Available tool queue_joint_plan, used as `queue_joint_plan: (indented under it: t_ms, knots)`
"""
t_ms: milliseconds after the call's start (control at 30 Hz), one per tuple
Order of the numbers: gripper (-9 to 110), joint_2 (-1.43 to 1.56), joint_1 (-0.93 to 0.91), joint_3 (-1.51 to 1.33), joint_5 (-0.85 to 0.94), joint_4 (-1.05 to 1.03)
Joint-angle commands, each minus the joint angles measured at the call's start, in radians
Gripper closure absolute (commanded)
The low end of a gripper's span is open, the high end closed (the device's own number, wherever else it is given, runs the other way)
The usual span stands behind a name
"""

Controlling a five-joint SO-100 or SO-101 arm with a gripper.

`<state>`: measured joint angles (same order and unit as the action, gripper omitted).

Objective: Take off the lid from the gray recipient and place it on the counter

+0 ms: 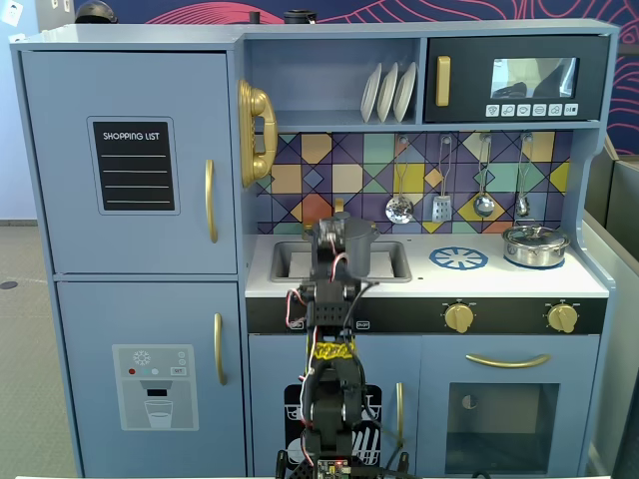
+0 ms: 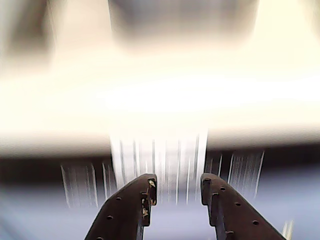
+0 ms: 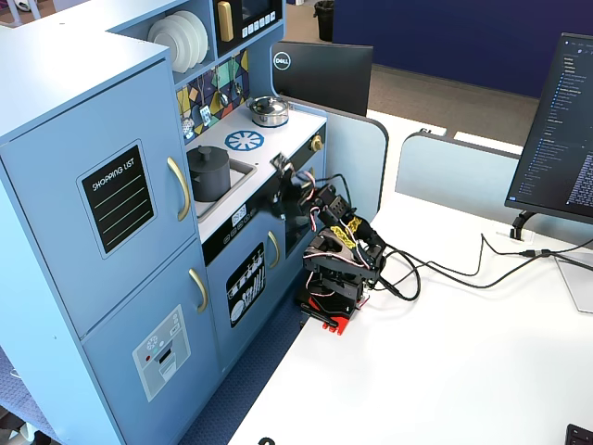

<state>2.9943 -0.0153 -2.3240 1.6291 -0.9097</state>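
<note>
The dark gray pot (image 3: 208,176) stands in the sink recess of the white counter (image 3: 283,130) with its flat gray lid (image 3: 208,152) on top. In a fixed view the pot (image 1: 361,249) is partly hidden behind the arm, and its lid (image 1: 351,222) shows above it. My gripper (image 3: 280,176) is in front of the counter's front edge, apart from the pot. In the wrist view, which is smeared with blur, the gripper (image 2: 177,184) is open and empty; the dark fingers (image 2: 142,200) stand apart, and pot and lid cannot be made out.
A shiny silver pan (image 1: 535,244) with its lid stands at the counter's right end (image 3: 270,110). A blue burner mark (image 1: 458,258) lies between it and the sink. Utensils hang on the back wall above. Gold knobs (image 1: 458,317) stick out of the front panel.
</note>
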Motion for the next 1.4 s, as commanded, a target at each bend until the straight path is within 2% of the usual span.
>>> queue_joint_plan:
  t_ms: [0, 233, 400, 1367]
  knots:
    - [99, -0.115, -0.038, 0.163, 0.041, 0.183]
    - [87, -0.291, -0.092, 0.229, 0.029, 0.426]
    - [83, -0.408, -0.077, 0.256, 0.02, 0.575]
    - [90, -0.93, -0.018, 0.52, -0.002, 0.776]
